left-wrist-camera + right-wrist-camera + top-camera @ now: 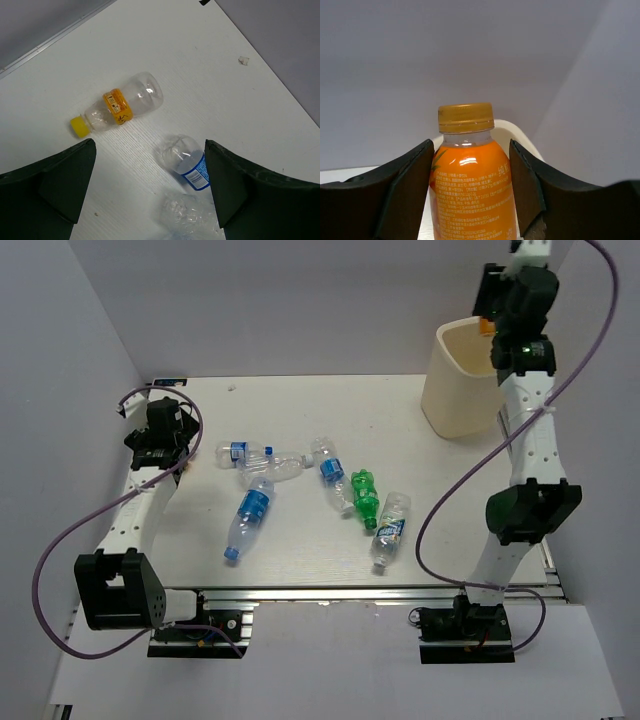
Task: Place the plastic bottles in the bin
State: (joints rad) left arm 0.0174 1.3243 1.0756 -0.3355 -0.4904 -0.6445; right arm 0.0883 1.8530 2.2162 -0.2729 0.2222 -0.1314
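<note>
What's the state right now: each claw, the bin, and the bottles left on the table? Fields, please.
right claw: shut on orange bottle, held up at the bin, not released
left claw: open, empty, above the table
below left claw: yellow-capped bottle and blue-label bottle, both lying down
mid-table: green bottle lying among several clear ones
bin: upright, far right corner

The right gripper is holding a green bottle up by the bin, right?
No. The bottle in the right gripper is orange with a gold cap, not green; the right wrist view shows it, up by the bin.
</note>
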